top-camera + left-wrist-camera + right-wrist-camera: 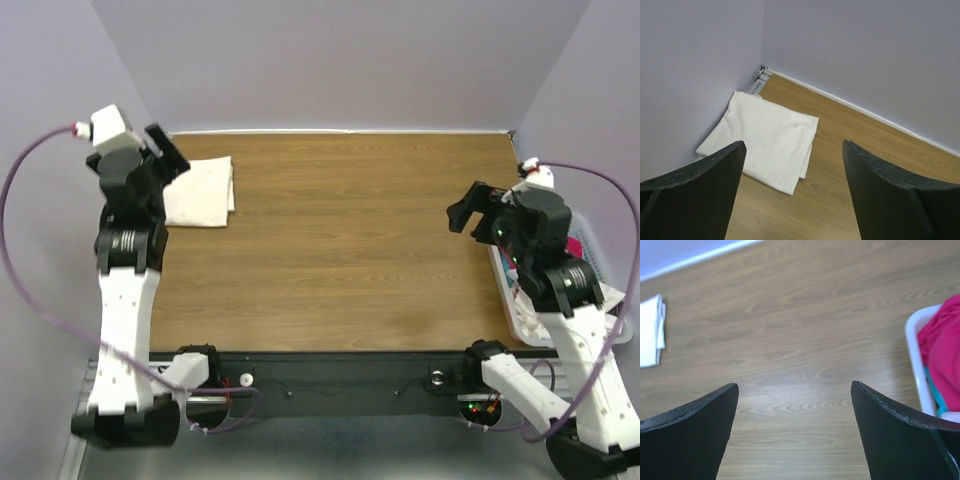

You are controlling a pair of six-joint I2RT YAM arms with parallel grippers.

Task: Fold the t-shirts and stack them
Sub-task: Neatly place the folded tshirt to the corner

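Left gripper point(166, 150) hangs over the desk's point(340, 230) far-left corner, jaws spread wide, nothing between them.

White tee point(200, 190) lies folded flat in that corner, just below and right of the gripper and tight to the walls. Wrist view shows a neat rectangle with layered edges on its right side. I count that one as done; it's the base of the stack.

Desk middle: bare wood.

Right gripper point(470, 210) hangs near the right edge, pointing toward the middle, jaws also wide apart and holding nothing.

Basket point(510, 300) sits at the right edge beside the right arm. Red tee point(942, 350) is bunched inside it, not folded. Something teal point(935, 395) sits under it; can't tell what. More fabric may be in there, mostly hidden by the arm.

My read: one tee folded, at least one left to pull, fold and stack on the white one.

Labels or writing: none readable on the tees, basket or arms.
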